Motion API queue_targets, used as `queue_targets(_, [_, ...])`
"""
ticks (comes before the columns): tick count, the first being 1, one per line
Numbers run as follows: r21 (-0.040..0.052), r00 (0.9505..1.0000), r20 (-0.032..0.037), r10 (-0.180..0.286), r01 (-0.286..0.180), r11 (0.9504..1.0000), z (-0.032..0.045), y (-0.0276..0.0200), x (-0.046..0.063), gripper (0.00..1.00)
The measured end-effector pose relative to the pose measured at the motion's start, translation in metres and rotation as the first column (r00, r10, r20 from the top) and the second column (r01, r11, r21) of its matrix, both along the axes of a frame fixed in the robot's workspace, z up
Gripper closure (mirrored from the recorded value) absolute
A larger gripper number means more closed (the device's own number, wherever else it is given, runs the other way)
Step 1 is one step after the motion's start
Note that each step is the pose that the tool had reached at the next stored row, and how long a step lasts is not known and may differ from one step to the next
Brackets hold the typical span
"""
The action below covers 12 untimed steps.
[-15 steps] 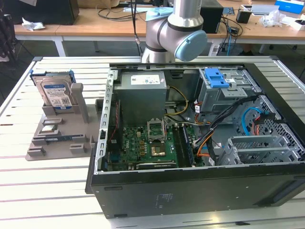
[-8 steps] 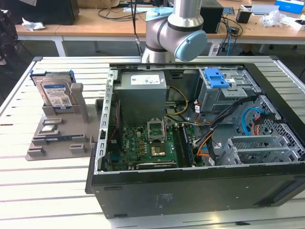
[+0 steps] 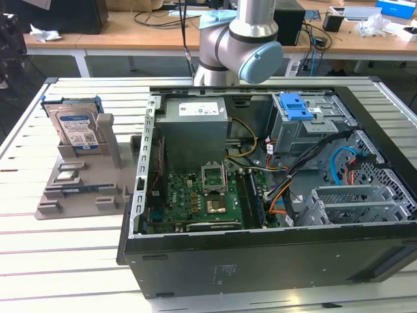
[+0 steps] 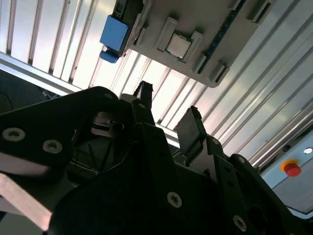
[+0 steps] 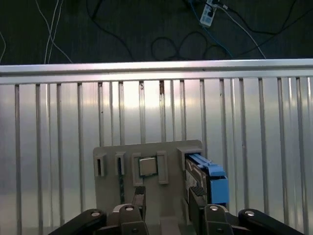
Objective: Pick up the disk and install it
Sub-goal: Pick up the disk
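The disk stands upright on its edge in a slot of the grey holder, at the exterior view's left. It is silver with a blue-and-white label and a blue frame. In the first wrist view my gripper hangs above the holder, open with nothing between its fingers. The disk's blue frame lies just beside one fingertip. In the second wrist view the gripper is open, with the disk's blue end off to one side.
An open computer case lies on the slatted metal table, beside the holder. Inside are a grey power-supply box, a motherboard and a drive cage with a blue latch. A processor chip sits in the holder.
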<state>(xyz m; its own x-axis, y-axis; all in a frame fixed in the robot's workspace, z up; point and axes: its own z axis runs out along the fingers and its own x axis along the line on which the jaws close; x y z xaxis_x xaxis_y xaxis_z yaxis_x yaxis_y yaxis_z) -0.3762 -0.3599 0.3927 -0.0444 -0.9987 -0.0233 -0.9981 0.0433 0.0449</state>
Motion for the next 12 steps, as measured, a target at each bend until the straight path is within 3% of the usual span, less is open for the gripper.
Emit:
queue_targets(5, [0.0001, 1.0000, 0.0000, 0.000, 0.000, 1.0000, 0.0000, 0.0002, 0.000, 0.52])
queue_targets(12, [0.0000, 1.0000, 0.0000, 0.000, 0.000, 1.0000, -0.0001, 0.0129, 0.003, 0.52])
